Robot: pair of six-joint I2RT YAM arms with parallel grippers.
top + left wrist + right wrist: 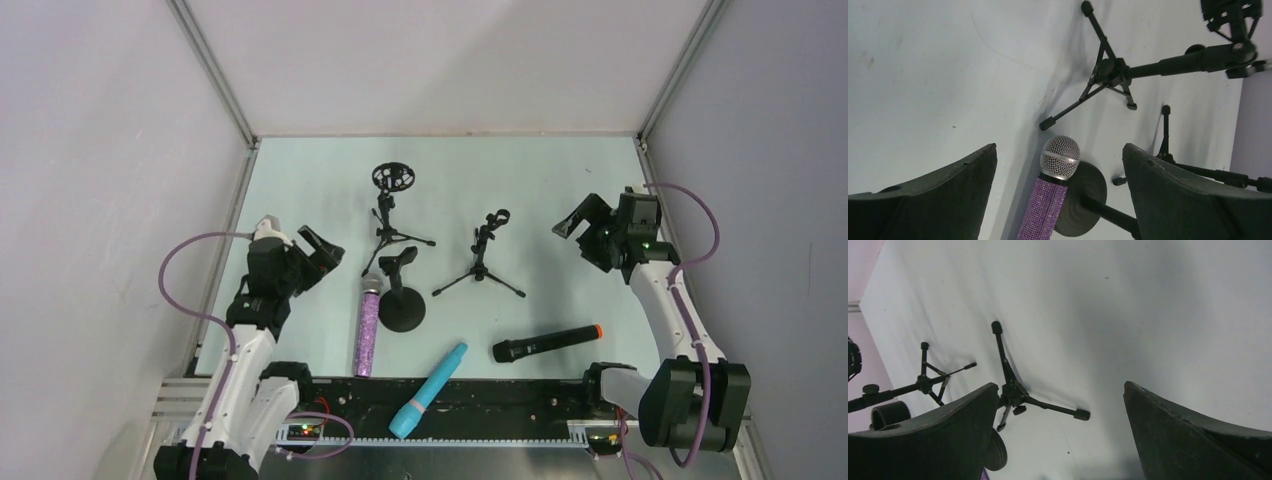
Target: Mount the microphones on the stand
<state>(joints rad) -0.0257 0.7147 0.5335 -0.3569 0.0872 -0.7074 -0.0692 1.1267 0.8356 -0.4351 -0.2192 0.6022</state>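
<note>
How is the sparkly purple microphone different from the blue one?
The purple microphone glitters and has a silver mesh head; the blue microphone is plain blue all over. The purple one lies almost straight, head pointing to the back, beside the round-base stand; the blue one lies slanted, its fat end over the black rail. Both lie flat, on no stand.

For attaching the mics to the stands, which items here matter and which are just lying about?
Job: purple glitter microphone; light blue microphone; black microphone; round-base stand; ring-top tripod stand; clip-top tripod stand.
Lying about: nothing loose; just the black mounting rail.
</note>
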